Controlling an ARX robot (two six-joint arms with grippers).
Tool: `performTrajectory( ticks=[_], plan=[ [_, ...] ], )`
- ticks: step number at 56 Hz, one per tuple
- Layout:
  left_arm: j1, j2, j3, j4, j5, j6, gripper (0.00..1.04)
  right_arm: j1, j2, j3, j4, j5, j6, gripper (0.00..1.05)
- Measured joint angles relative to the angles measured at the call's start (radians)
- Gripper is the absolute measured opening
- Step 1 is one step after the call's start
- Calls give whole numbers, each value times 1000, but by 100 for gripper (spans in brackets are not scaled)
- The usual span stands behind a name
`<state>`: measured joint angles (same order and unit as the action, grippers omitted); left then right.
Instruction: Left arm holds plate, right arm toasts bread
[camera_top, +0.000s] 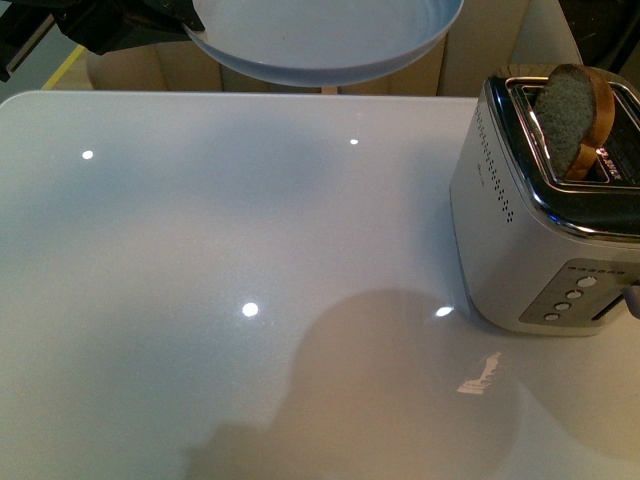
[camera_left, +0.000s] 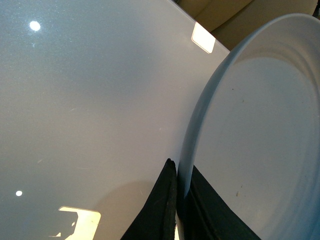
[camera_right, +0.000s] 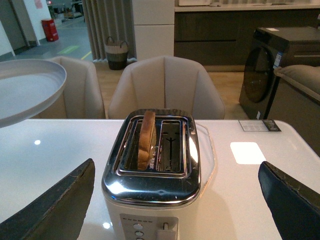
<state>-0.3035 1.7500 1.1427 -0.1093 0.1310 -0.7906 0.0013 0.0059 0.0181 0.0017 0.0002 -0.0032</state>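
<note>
The left gripper (camera_left: 182, 169) has two matte black fingers (camera_left: 159, 210). They are flat wedges that narrow to blunt tips. The finger on one side of the jaws has a smooth, plain face, while the other finger (camera_left: 212, 215) shows faint lengthwise ridges. In the front view, the housing (camera_top: 100, 25) behind the jaws is black and angular, with hard edges; its detail is too dark to read.

The right gripper (camera_right: 176, 165) has two broad fingers that taper toward the tips. One finger (camera_right: 55, 205) is dull charcoal, with a pale, scuffed, slightly chipped edge facing the jaw gap. The other finger (camera_right: 295, 197) is blue-black, and its inner edge is worn lighter and speckled.
</note>
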Motion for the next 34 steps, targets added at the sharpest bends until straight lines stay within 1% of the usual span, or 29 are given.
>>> performTrajectory(
  ticks=[6, 11, 16, 20, 26, 31, 34],
  plan=[
    [15, 0, 3, -4, 8, 1, 3, 0, 0, 0, 0, 0, 0, 96],
    [51, 0, 3, -8, 43, 12, 3, 0, 0, 0, 0, 0, 0, 96],
    [122, 3, 6, -8, 80, 56, 3, 0, 0, 0, 0, 0, 0, 96],
    [182, 15, 14, 3, 84, 97, 3, 0, 0, 0, 0, 0, 0, 96],
    [306, 72, 37, 34, 95, 179, 3, 0, 0, 0, 0, 0, 0, 96],
    [386, 130, 43, 56, 108, 225, 3, 0, 0, 0, 0, 0, 0, 96],
    [420, 163, 45, 65, 113, 246, 3, 0, 0, 0, 0, 0, 0, 96]
  ],
)
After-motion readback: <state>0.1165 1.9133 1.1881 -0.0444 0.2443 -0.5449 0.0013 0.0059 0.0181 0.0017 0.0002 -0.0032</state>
